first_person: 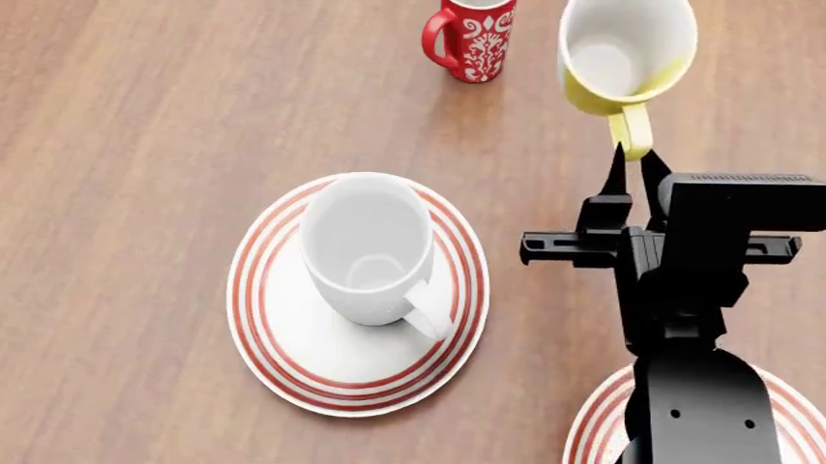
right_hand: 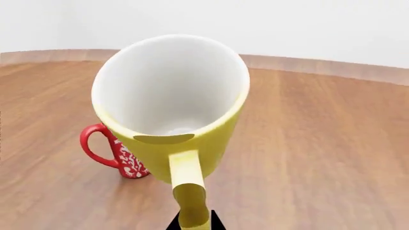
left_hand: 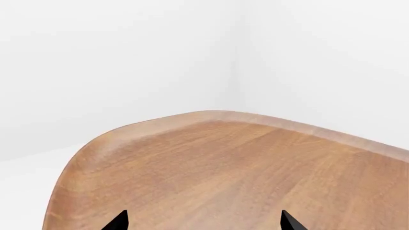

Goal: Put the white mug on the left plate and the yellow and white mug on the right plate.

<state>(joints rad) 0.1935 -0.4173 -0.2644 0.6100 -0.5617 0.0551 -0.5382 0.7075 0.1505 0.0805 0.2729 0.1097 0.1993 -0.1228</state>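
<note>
one red mug (first_person: 473, 39) stands just beside the gripped yellow and white mug (first_person: 624, 56).

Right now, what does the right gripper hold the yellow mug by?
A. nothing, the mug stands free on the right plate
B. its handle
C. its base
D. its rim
B: the right gripper is closed on the handle of the yellow mug, which hangs above the table, as the right wrist view also shows.
</note>
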